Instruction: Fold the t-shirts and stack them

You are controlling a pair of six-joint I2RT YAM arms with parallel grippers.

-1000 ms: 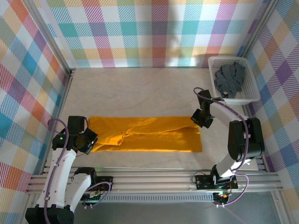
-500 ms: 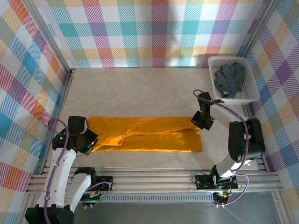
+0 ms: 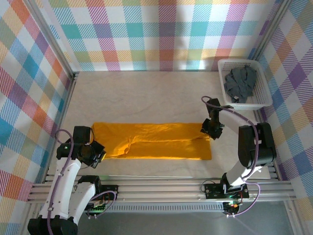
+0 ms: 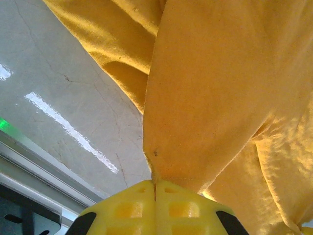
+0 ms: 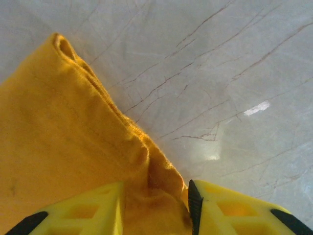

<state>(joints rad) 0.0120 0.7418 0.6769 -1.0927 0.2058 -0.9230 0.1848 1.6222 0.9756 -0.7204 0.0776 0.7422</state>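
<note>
Pale beige marble-patterned table (image 3: 146,93): surface flat, fine dark veins visible at close range (image 5: 220,73), with a bright glare patch (image 5: 257,107) and streaked reflections (image 4: 63,129).

White plastic mesh basket (image 3: 237,61): standing upright at the far right corner of the table, close to the right wall.

Multicoloured plaid fabric walls (image 3: 156,34): enclosing the table at the back and on both sides.

Silver aluminium frame rails (image 3: 156,188): running along the near table edge; a rail section (image 4: 39,166) borders the surface, with a small green glint (image 4: 4,125) beside it.
</note>
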